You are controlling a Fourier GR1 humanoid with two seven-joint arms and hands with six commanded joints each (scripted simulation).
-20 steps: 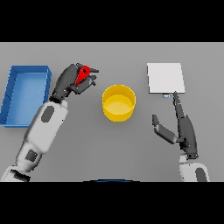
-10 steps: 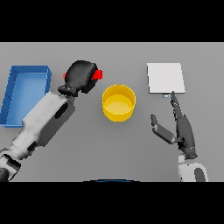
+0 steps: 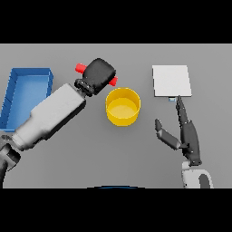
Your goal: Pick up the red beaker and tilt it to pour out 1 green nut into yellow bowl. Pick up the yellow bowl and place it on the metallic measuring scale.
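Observation:
My left hand [image 3: 99, 72] is shut on the red beaker [image 3: 81, 68], which lies tilted nearly sideways in my grip. Only its two red ends show, one at the hand's upper left and one [image 3: 113, 81] at its lower right, just off the rim of the yellow bowl [image 3: 123, 106]. The bowl stands at the table's middle; I see no nut in it. The metallic measuring scale [image 3: 171, 80], a flat pale square, lies to the bowl's right and farther back. My right hand [image 3: 186, 132] hovers open above the table just in front of the scale.
A blue tray [image 3: 26, 93] sits at the far left, beside my left forearm.
My left arm has carried the red beaker right, toward the yellow bowl, and has turned it over so that the hand now covers most of it. The right hand has barely moved.

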